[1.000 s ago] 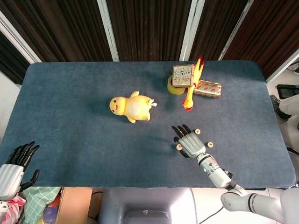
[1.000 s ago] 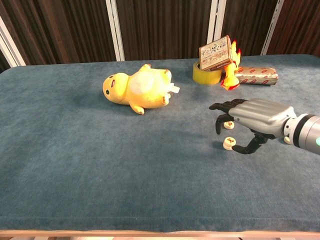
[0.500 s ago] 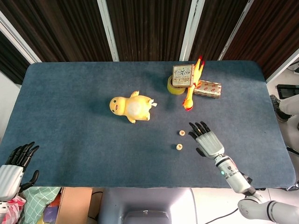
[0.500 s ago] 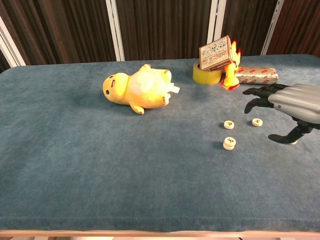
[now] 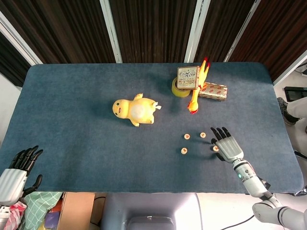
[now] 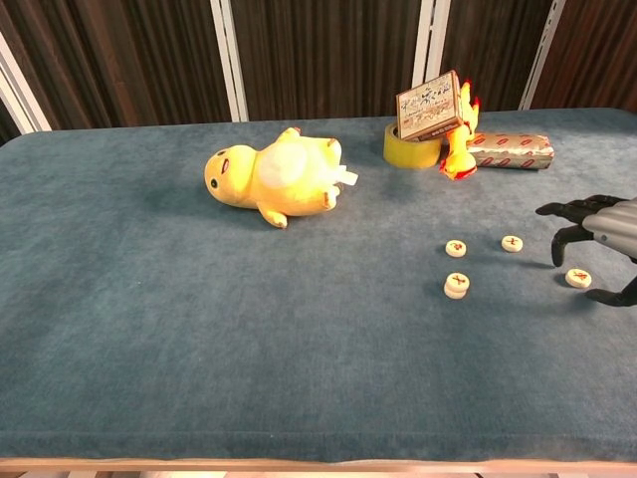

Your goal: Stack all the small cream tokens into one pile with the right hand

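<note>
Several small cream tokens lie on the blue table right of centre. One token (image 5: 187, 136) (image 6: 456, 248) and a second token (image 5: 202, 135) (image 6: 512, 243) sit side by side. A thicker-looking token (image 5: 183, 151) (image 6: 457, 286) lies nearer the front edge. The rightmost token (image 5: 216, 148) (image 6: 578, 278) sits just under my right hand (image 5: 228, 146) (image 6: 607, 221), which hovers over it with fingers spread and holds nothing. My left hand (image 5: 20, 165) hangs off the table's front left corner, fingers apart and empty.
A yellow plush duck (image 5: 134, 109) (image 6: 274, 177) lies at the table's middle. At the back right stand a yellow tape roll (image 6: 410, 147), a patterned box (image 5: 187, 76), a rubber chicken (image 5: 196, 93) and a wrapped packet (image 5: 213, 90).
My right hand has moved to the right, off the two left tokens and over to the rightmost one. The tokens it covered now show. The left hand has barely shifted.
</note>
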### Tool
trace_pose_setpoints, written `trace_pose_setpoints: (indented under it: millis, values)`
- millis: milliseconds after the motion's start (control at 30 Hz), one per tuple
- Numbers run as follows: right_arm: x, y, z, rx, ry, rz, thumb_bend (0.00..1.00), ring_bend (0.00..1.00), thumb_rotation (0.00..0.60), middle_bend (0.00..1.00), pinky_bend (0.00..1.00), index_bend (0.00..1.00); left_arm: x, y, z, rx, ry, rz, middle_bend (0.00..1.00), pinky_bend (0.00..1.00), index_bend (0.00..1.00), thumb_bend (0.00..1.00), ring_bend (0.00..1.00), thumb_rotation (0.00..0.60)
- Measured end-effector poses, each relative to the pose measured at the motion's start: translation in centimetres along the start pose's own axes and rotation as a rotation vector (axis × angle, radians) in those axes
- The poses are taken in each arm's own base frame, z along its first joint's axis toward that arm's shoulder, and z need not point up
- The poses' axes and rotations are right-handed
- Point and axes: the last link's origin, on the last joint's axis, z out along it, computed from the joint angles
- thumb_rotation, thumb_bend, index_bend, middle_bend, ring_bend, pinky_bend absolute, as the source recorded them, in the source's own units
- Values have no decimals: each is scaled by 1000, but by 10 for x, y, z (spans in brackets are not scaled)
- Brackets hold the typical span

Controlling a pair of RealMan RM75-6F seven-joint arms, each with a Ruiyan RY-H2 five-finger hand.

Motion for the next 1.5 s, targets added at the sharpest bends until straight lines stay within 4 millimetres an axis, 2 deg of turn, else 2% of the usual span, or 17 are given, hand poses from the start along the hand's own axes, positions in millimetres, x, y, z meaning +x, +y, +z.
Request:
trace_pose_setpoints:
  millis: [267, 833, 1200, 1333, 1500]
  values:
    - [-3, -2, 1, 15, -2, 5, 446, 0, 600, 0, 0, 559, 0, 0, 0, 0, 0, 0, 0, 86, 0, 452, 0, 600]
    - [1, 6, 1, -18, -1, 23, 455, 0, 600, 0, 0, 564, 1, -1, 0, 2, 4, -1, 0, 86, 0, 452, 0, 600]
    - [1, 4, 1, -15, -7, 23, 484, 0, 600, 27, 0, 652, 1, -1, 1, 5, 6, -2, 0, 86, 0, 451, 0, 600]
    - [7, 1, -1, -6, 22, 42, 484, 0, 600, 27, 0, 655, 1, -1, 0, 5, 6, -3, 0, 86, 0, 452, 0, 600]
    - [26, -10, -4, 34, 89, 99, 484, 0, 600, 27, 0, 657, 1, -2, 1, 7, 4, -3, 0, 86, 0, 452, 0, 600]
